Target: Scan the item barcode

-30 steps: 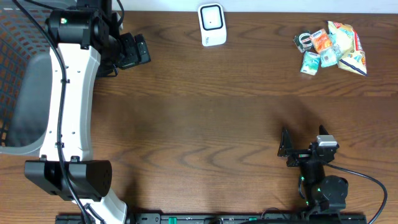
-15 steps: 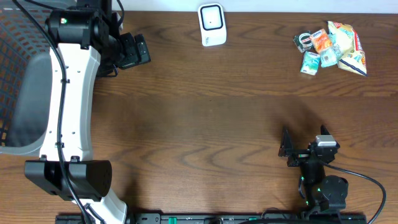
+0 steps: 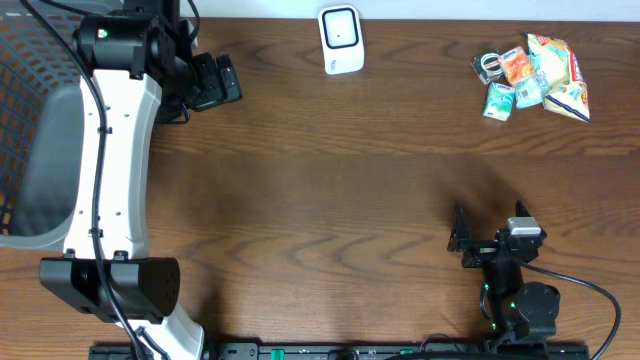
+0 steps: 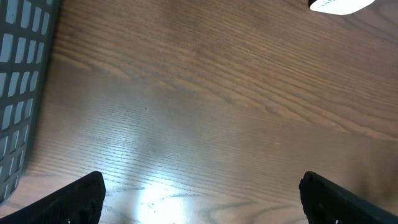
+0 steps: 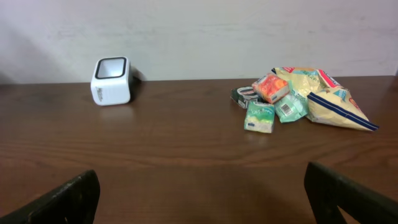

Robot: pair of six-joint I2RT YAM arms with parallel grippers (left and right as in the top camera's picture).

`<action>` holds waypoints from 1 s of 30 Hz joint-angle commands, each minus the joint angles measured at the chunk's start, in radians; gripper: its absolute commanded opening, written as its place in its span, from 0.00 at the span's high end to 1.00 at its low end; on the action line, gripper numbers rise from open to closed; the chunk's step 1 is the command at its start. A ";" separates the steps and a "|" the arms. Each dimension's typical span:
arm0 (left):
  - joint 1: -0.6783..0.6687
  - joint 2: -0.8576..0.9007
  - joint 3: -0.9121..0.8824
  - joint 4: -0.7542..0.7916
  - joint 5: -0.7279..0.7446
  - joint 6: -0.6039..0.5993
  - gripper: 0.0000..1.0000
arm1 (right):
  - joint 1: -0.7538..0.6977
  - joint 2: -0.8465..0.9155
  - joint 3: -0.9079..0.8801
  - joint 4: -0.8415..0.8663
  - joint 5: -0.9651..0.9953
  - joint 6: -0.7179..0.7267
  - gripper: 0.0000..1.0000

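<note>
Several snack packets (image 3: 530, 78) lie piled at the table's back right, orange, teal and yellow ones among them; the right wrist view shows the pile (image 5: 298, 99) far ahead. A white barcode scanner (image 3: 340, 40) stands at the back centre, seen also in the right wrist view (image 5: 112, 81) and cut off at the top of the left wrist view (image 4: 339, 5). My left gripper (image 3: 218, 80) hangs open over bare wood left of the scanner, nothing between its fingers (image 4: 202, 199). My right gripper (image 3: 487, 228) rests open near the front edge, far from the packets, also holding nothing (image 5: 202, 196).
A grey mesh basket (image 3: 25, 120) takes up the table's left end, and its wall shows at the left edge of the left wrist view (image 4: 18, 93). The left arm's white link (image 3: 105, 170) runs along the basket's right side. A pale wall stands behind the table.
</note>
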 commanded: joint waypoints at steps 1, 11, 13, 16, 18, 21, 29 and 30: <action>0.006 0.005 0.003 -0.003 -0.013 0.006 0.02 | 0.011 -0.007 -0.002 -0.005 -0.002 -0.011 0.01; 0.006 0.005 0.003 -0.003 -0.013 0.006 0.02 | 0.011 -0.007 -0.002 -0.005 -0.002 -0.011 0.01; 0.006 0.005 0.003 -0.006 -0.013 0.006 0.02 | 0.011 -0.007 -0.002 -0.005 -0.002 -0.011 0.01; 0.008 0.005 0.003 -0.022 -0.014 0.014 0.02 | 0.011 -0.007 -0.002 -0.005 -0.002 -0.011 0.01; 0.010 0.005 0.003 -0.022 -0.013 0.013 0.02 | 0.011 -0.007 -0.002 -0.005 -0.002 -0.011 0.01; 0.009 0.005 0.003 -0.027 -0.003 0.005 0.02 | 0.011 -0.007 -0.002 -0.005 -0.002 -0.011 0.01; -0.096 -0.008 -0.005 -0.039 -0.027 0.050 0.02 | 0.011 -0.007 -0.002 -0.005 -0.002 -0.011 0.01; -0.111 -0.010 -0.005 -0.034 -0.048 0.052 0.02 | 0.011 -0.007 -0.002 -0.005 -0.002 -0.011 0.01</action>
